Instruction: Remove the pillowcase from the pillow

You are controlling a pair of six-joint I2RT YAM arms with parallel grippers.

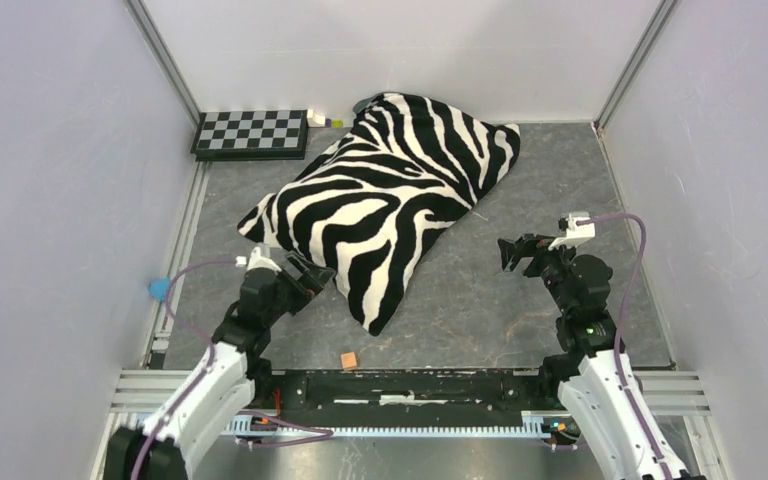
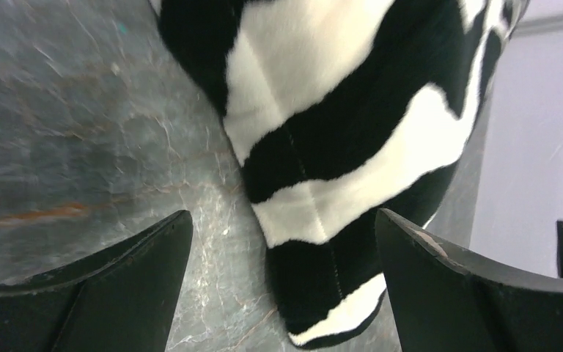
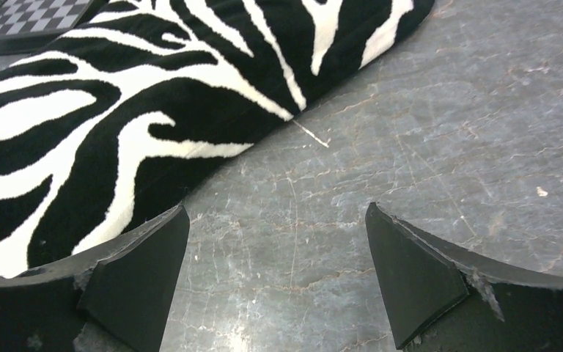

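Lying diagonally on the tabletop, the pillowcase hides the pillow; left fingers and right fingers, both spread, flank its near end, likely to grab fabric.

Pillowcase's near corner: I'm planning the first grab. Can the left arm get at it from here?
Probably yes. The left pincer stands open beside the pillowcase, whose near corner lies just ahead of its spread jaws in the wrist view. Nothing seems to block the way.

Grey marbled table: zebra pillowcase, checkerboard, small orange block.
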